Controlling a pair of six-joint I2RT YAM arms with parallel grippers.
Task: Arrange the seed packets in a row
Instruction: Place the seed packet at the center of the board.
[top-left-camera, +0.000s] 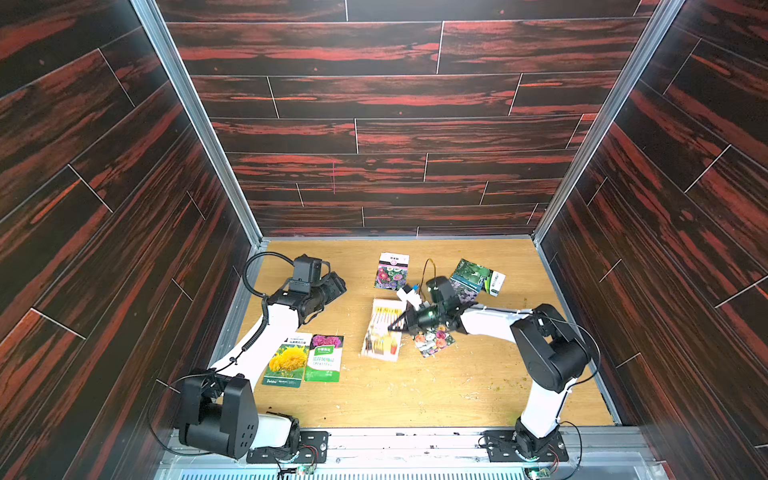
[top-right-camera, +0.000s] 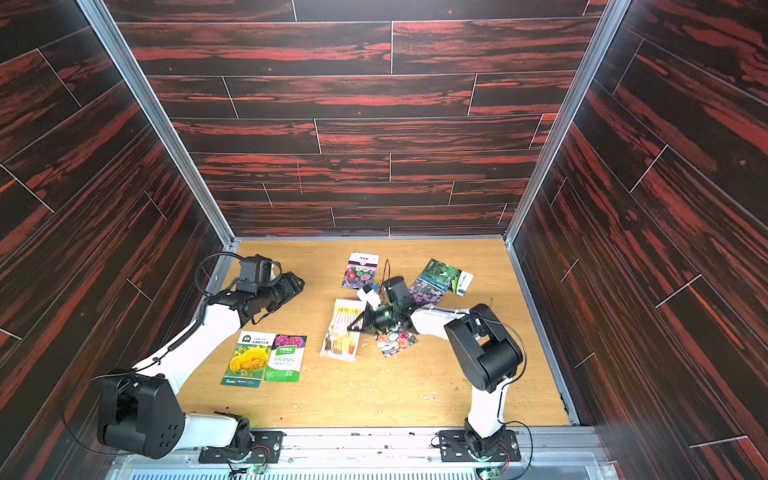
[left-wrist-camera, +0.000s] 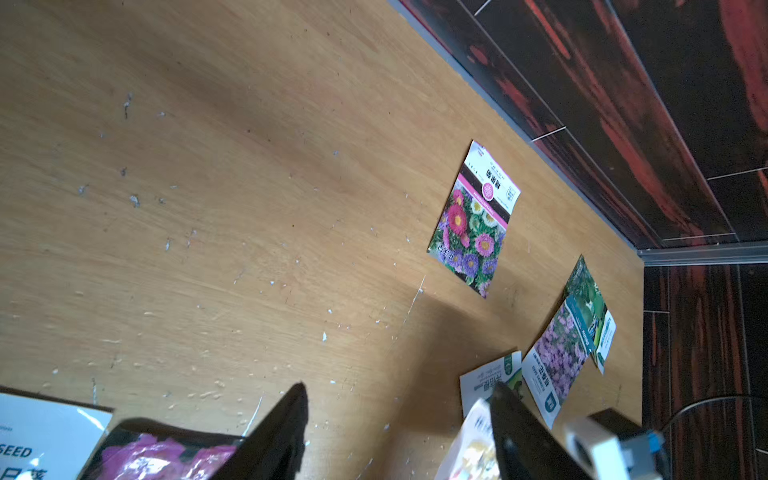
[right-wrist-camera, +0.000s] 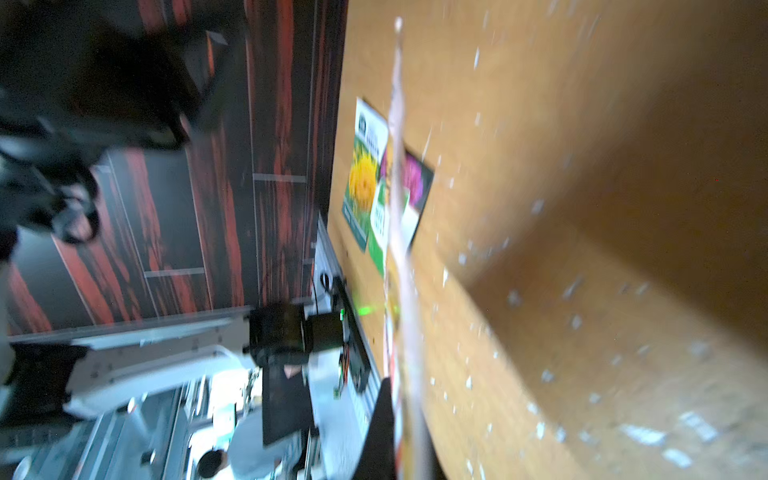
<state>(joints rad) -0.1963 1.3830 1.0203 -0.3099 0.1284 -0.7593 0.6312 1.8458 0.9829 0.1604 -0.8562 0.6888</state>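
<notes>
Seed packets (top-left-camera: 391, 272): the sunflower one (top-left-camera: 286, 359) and green one (top-left-camera: 325, 358) lie side by side, front-left. My right gripper (top-left-camera: 394, 328) clamps the yellow packet (top-left-camera: 380, 345) mid-table. My left gripper (top-left-camera: 338, 286) hangs released, empty.

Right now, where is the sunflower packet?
In both top views the sunflower packet lies flat front-left on the table, beside the left arm, side by side with the green magenta-flower packet on its right.

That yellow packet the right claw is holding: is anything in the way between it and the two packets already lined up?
Nothing visible. Only bare table lies between the yellow packet in the right gripper and the green packet ending the row.
</notes>
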